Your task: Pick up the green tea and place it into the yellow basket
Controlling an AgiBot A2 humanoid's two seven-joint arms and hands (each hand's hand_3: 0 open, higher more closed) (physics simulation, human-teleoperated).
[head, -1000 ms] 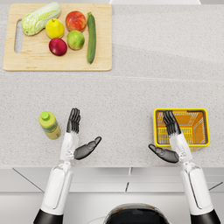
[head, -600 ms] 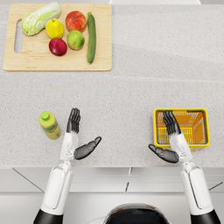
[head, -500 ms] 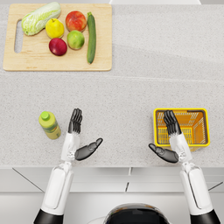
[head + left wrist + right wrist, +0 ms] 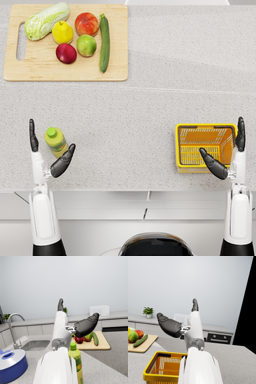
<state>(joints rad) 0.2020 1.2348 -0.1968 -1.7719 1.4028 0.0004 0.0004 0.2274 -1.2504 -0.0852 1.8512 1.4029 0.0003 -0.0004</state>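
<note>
Lower left, the open left hand (image 4: 47, 152) brackets the green tea (image 4: 55, 141) without touching. Lower right, the open right hand (image 4: 227, 155) hovers over the basket (image 4: 178, 145).

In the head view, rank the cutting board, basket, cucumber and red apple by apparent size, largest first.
1. Cutting board
2. Basket
3. Cucumber
4. Red apple
All lie on one counter, so distance from the camera hardly skews this.
</note>
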